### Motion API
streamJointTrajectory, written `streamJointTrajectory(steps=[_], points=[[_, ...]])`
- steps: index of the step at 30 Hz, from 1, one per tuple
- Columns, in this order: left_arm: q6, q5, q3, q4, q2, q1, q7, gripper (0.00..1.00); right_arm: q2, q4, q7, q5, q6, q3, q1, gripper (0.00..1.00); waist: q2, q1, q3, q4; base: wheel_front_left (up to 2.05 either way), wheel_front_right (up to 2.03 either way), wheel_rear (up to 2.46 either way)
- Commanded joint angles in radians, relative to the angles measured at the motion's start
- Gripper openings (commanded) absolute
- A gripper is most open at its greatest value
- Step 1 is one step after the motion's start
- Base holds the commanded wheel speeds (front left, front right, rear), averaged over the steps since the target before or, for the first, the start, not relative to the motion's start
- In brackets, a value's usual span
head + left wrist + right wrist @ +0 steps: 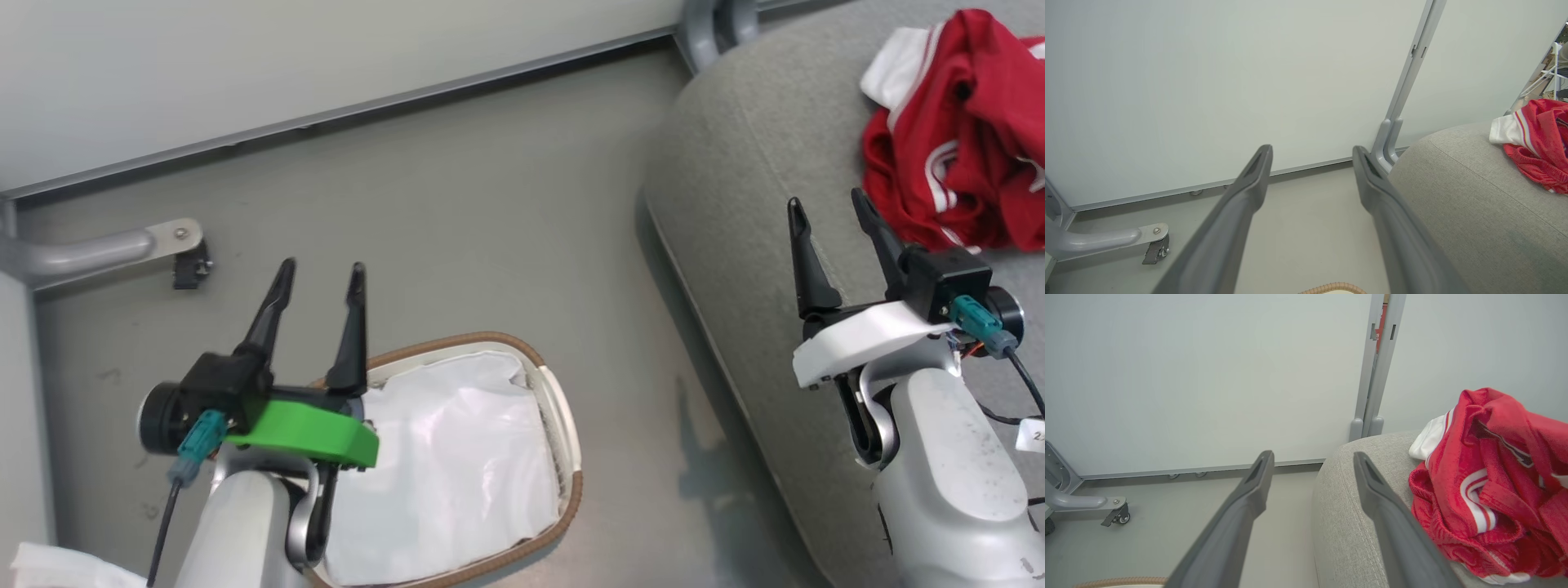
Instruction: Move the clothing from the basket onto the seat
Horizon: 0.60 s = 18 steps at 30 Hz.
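Red sports garments (pixel 971 139) lie heaped on the grey sofa (pixel 735 163), near its rounded end. Our left hand (pixel 321 269) and right hand (pixel 825 198) are spread, empty; we'd lift the right clear without snagging cloth.

Bare floor (pixel 490 204) between basket (pixel 490 336) and seat (pixel 735 204); caster foot (pixel 106 249) far left.

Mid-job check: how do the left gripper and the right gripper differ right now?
Mount: the left gripper sits on a green mount, the right gripper on a white one.
Place: the left gripper hangs by the rim of the basket; the right gripper hangs over the seat, beside the clothing.
Shared: both stand open and hold nothing.
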<state>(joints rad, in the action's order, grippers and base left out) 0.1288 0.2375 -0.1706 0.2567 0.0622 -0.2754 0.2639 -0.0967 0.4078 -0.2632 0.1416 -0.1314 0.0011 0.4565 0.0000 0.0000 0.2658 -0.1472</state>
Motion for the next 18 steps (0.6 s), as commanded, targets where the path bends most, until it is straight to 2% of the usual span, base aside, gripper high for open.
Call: streamJointTrajectory(steps=[1,9,18], points=[[0.0,-0.019,0.027,0.005,-0.002,0.029,0.001,1.0,0.001,-0.007,-0.002,0.003,0.001,0.004,-0.019,1.0,0.0,0.0,-0.054,0.072,0.0,0.0,0.0],[-0.011,-0.073,0.169,0.014,-0.01,0.123,0.001,1.0,0.008,-0.001,-0.002,-0.004,0.001,0.03,-0.082,1.0,0.0,0.0,-0.119,0.129,0.0,0.0,0.0],[-0.029,-0.044,0.189,0.068,-0.011,0.2,0.001,1.0,0.016,0.009,-0.002,-0.02,0.001,0.019,-0.169,1.0,0.0,0.0,-0.187,0.173,0.0,0.0,0.0]])
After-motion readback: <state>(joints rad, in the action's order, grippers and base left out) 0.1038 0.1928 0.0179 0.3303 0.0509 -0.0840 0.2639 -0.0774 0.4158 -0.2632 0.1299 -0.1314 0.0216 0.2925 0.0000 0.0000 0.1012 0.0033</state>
